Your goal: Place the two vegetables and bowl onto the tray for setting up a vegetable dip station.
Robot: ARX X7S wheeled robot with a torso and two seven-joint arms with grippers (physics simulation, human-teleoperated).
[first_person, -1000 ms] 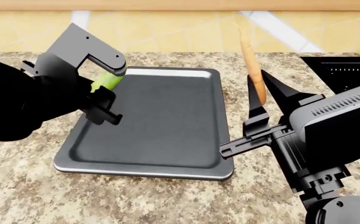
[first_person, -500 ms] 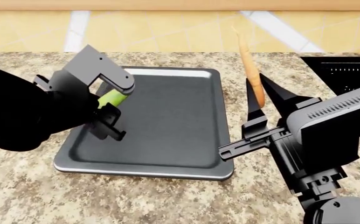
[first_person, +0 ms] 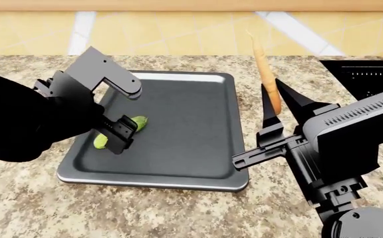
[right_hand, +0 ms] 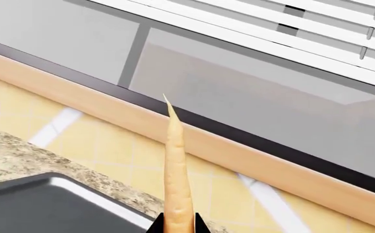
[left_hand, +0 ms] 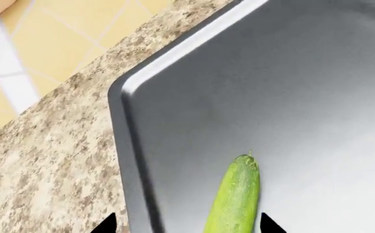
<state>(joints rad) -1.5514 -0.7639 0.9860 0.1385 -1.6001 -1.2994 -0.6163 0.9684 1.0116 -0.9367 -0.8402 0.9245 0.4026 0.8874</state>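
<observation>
Between right jaws, carrot (first_person: 267,74) seemingly clamped

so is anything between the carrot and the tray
Nothing visible. The carrot is held upright in the right gripper beside the tray's right edge; only the cucumber and left gripper occupy the far left side.

Granite counter (first_person: 178,213); yellow tiled wall (first_person: 178,34)

Speckled stone counter (first_person: 178,213) spreads out under me. My dark tray (first_person: 191,144) sits flat on it, near the back wall. A black stovetop (first_person: 370,74) sits to the right.
</observation>
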